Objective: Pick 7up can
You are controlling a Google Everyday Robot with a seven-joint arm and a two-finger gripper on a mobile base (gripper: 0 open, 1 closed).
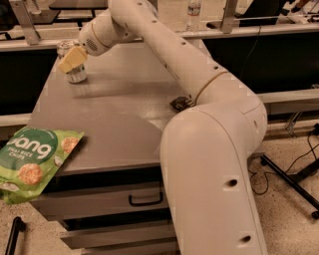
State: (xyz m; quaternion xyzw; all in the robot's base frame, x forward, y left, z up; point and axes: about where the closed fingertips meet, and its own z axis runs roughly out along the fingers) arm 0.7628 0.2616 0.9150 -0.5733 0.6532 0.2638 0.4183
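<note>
1. Locate the gripper (pixel 70 61) at the far left corner of the table (pixel 119 129). It sits at the end of the white arm (pixel 169 50), which reaches across the tabletop from the right. Its tan end overlaps the upper body of the 7up can. You cannot tell from this view whether the gripper is clamped on the can or only set against it.
2. At the bottom left edge, note a black bar (pixel 12 235) down at floor level. It is cut off by the frame and cannot be identified.
3. Find the green chip bag (pixel 35 162) at the front left corner of the table. It hangs over the edge, well apart from the can.
4. Confirm the 7up can (pixel 77 75) stands upright on the far left corner of the table. Its silver top shows above the gripper and its base below.
5. Under the tabletop, note the drawer handle (pixel 145 200) on the front face.
6. Near the table's right edge, a small dark object (pixel 180 103) lies beside the arm.
7. Behind the table, a clear bottle (pixel 193 12) stands on the rear ledge.
8. On the floor at far right, observe black cables (pixel 304 159) and stand legs (pixel 291 180).
</note>
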